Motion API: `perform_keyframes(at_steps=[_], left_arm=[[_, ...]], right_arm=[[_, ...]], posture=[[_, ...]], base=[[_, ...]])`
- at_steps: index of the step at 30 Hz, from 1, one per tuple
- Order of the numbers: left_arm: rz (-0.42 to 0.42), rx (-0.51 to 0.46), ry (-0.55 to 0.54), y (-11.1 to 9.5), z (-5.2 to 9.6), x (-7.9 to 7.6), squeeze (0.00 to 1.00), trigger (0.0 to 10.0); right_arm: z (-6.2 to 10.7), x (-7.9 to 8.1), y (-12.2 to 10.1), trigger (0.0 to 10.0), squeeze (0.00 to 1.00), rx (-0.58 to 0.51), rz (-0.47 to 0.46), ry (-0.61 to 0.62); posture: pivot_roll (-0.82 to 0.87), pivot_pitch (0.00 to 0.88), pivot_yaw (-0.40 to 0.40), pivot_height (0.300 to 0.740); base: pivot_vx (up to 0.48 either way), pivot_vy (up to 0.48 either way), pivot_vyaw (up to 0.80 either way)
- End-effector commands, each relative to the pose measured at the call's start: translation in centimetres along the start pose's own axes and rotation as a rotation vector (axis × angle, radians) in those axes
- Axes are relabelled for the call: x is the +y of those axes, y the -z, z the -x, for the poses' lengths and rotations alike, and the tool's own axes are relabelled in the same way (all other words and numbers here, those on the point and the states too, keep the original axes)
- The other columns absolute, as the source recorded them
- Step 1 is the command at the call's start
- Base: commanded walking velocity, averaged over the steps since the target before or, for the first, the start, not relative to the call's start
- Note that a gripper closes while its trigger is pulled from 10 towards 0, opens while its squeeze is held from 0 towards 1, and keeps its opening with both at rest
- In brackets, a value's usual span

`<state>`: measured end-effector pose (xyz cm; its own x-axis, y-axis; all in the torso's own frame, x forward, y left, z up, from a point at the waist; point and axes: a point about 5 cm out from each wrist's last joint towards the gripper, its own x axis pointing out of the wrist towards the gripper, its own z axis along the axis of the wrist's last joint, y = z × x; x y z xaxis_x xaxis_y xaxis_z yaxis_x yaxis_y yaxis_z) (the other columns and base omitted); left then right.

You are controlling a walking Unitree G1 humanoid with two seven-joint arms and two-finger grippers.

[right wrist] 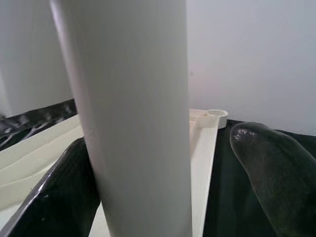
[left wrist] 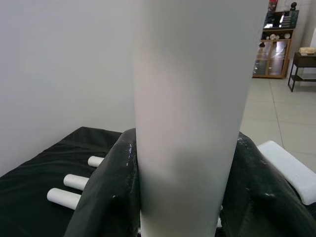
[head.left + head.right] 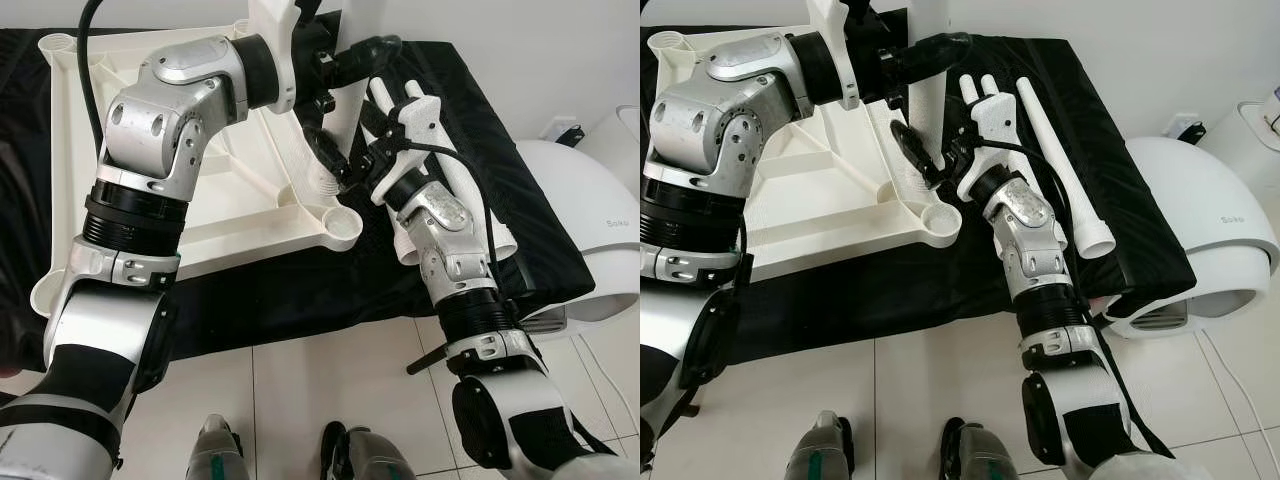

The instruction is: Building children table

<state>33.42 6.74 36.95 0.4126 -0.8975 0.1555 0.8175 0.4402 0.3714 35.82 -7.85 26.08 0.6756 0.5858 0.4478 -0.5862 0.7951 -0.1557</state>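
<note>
Left eye view: left gripper clamps the upright table leg near the tabletop's right edge; right gripper brackets it loosely. Spare legs crowd the black mat's right edge.

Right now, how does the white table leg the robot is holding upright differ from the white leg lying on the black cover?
The held leg stands upright at the upturned tabletop; the loose leg lies flat on the black cover. The left claw is clamped around the held leg, with the right claw lower down at it; nothing touches the loose leg. Both are plain white tubes.
</note>
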Motion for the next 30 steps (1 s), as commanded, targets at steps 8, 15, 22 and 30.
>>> perform_keyframes(at_steps=[8, 15, 22, 30], left_arm=[[-0.034, -0.007, -0.122, -0.2, -0.3, 0.7, 0.00, 10.0], [-0.058, 0.006, -0.134, 0.0, -0.3, 0.9, 0.00, 10.0], [-0.063, 0.003, -0.125, 0.1, -0.4, 0.8, 0.00, 10.0], [-0.064, -0.001, -0.121, 0.1, -0.4, 0.7, 0.00, 10.0]], right_arm=[[0.4, 1.1, -0.1, 10.0, 0.00, 0.043, -0.020, 0.097], [0.4, 2.1, -0.6, 8.3, 0.00, 0.086, -0.084, 0.098], [0.6, 2.2, -0.9, 0.0, 0.00, 0.157, -0.107, 0.076], [0.6, 2.0, -1.0, 10.0, 0.00, 0.186, -0.096, 0.080]], posture=[[0.10, 0.148, -0.069, 0.740], [0.10, 0.154, -0.065, 0.740], [0.10, 0.154, -0.065, 0.740], [0.09, 0.151, -0.068, 0.740]], base=[[0.000, 0.000, 0.00], [0.000, 0.000, 0.00], [0.000, 0.000, 0.00], [0.000, 0.000, 0.00]])
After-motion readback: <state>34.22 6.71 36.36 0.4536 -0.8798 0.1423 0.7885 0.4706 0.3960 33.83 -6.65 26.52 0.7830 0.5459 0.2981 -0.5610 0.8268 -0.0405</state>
